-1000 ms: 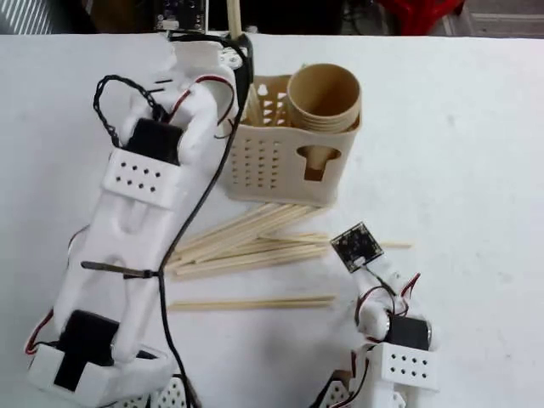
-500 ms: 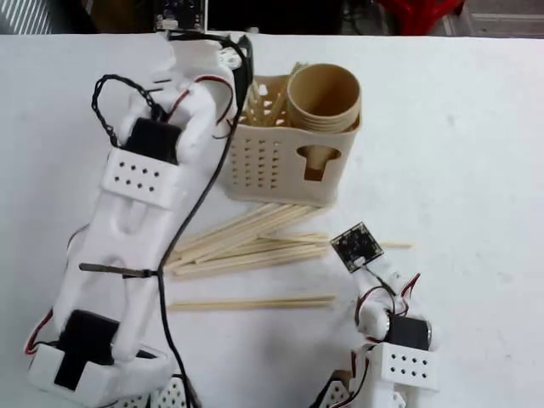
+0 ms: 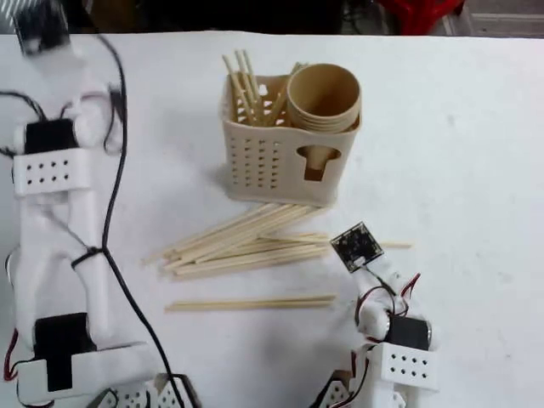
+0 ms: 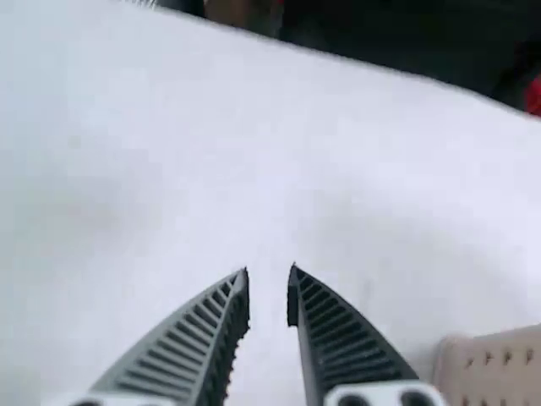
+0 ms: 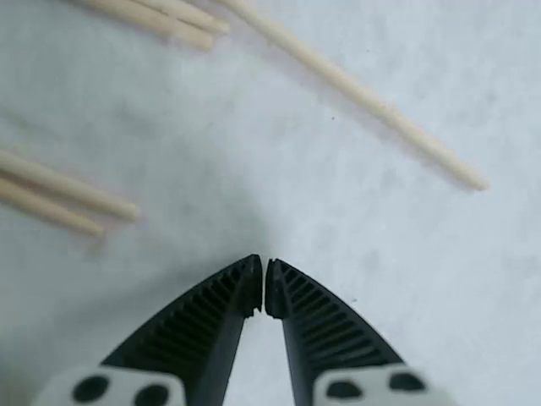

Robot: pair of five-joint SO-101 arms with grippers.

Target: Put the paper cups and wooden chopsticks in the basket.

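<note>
The wooden chopsticks [image 3: 246,242] not yet put away lie loose on the bench [image 3: 459,153] in the middle of the high view. They form a fanned, overlapping bundle just below the basket [image 3: 272,161]. A separate pair [image 3: 251,303] lies lower down, well apart from the bundle, and a single stick [image 3: 398,245] pokes out to the right.

They look light, stiff, thin and smooth. They will likely roll or skid when nudged, and lying flat they give the pads little to get under. The best hold is probably across the stick near mid-length, so it balances. The separate pair is the easier pick, since pulling one from the bundle would disturb the others.

More chopsticks, the standing sticks [image 3: 242,81], lean upright in the basket's left side. The paper cups [image 3: 323,98] sit nested in its right side at the upper centre of the frame. They are light and easily crushed.

The right pincer [image 5: 261,279] has its jaws drawn together with barely a sliver between the tips and nothing held. It hangs over bare bench with chopstick ends near it; whether the tips touch the surface is hard to say. The left pincer [image 4: 268,292] is slightly parted and empty, over bare bench, with a corner of the basket nearby. Its arm stands along the left side of the high view.
</note>
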